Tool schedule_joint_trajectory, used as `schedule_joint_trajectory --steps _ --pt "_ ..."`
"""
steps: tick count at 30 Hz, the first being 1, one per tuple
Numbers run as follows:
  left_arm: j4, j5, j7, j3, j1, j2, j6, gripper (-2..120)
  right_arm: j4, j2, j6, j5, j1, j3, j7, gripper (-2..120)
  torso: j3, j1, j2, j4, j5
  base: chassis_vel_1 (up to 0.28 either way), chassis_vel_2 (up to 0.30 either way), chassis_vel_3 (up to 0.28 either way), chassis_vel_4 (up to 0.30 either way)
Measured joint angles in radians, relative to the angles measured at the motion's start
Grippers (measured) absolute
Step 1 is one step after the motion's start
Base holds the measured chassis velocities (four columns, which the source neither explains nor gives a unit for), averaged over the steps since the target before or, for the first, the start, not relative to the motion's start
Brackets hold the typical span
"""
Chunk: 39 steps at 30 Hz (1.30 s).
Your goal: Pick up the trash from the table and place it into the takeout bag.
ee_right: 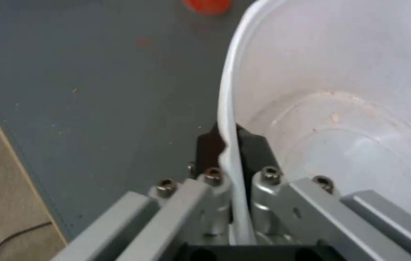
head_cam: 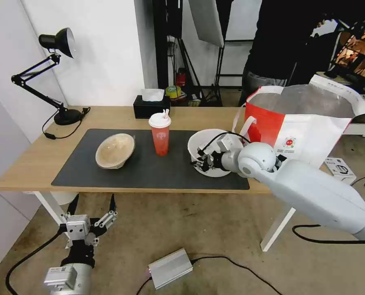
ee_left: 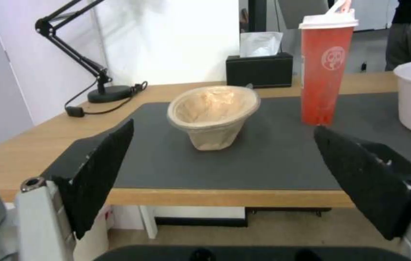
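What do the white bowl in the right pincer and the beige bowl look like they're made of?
White bowl: likely thin, smooth plastic; its rim buckles slightly where the right pincer pinches it. Beige bowl: probably moulded pulp; matte, fibrous-looking, with a dented, uneven wall.

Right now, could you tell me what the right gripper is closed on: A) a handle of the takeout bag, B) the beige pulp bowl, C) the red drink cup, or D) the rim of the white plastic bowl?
D: the right gripper pinches the rim of the white plastic bowl, one finger inside the wall and one outside.
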Motion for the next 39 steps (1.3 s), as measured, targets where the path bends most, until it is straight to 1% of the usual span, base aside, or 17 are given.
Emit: schedule_joint_trajectory --steps 12,20,27,31,39 --pt "-0.001 0.0 0.0 -0.002 0.002 -0.001 -0.001 100 0.001 0.008 0.0 0.016 -0.005 -0.001 0.025 0 0.0 0.0 0.0 0.0002 0.0003 0.0 0.0 0.0 0.0" --pt "-0.001 0.0 0.0 -0.002 0.001 0.001 -0.001 100 0.028 -0.01 -0.001 0.027 -0.008 -0.003 0.034 0 0.0 0.0 0.0 0.0006 0.0005 0.0 0.0 0.0 0.0" --pt "-0.002 0.0 0.0 -0.003 0.002 0.004 -0.001 100 0.092 -0.045 -0.002 0.051 0.006 -0.011 0.04 0 0.0 0.0 0.0 0.0005 0.0002 0.0 0.0 0.0 0.0" --pt "-0.003 0.0 0.0 -0.002 0.002 0.004 -0.001 100 0.153 -0.076 -0.002 0.082 0.017 -0.019 0.045 0 0.0 0.0 0.0 0.0003 0.0003 0.0 0.0 0.0 0.0" --pt "-0.006 0.001 0.0 0.001 0.003 0.002 -0.001 100 0.218 -0.116 -0.002 0.102 0.037 -0.023 0.047 0 0.0 0.0 0.0 0.0003 0.0003 0.0 0.0 0.0 0.0"
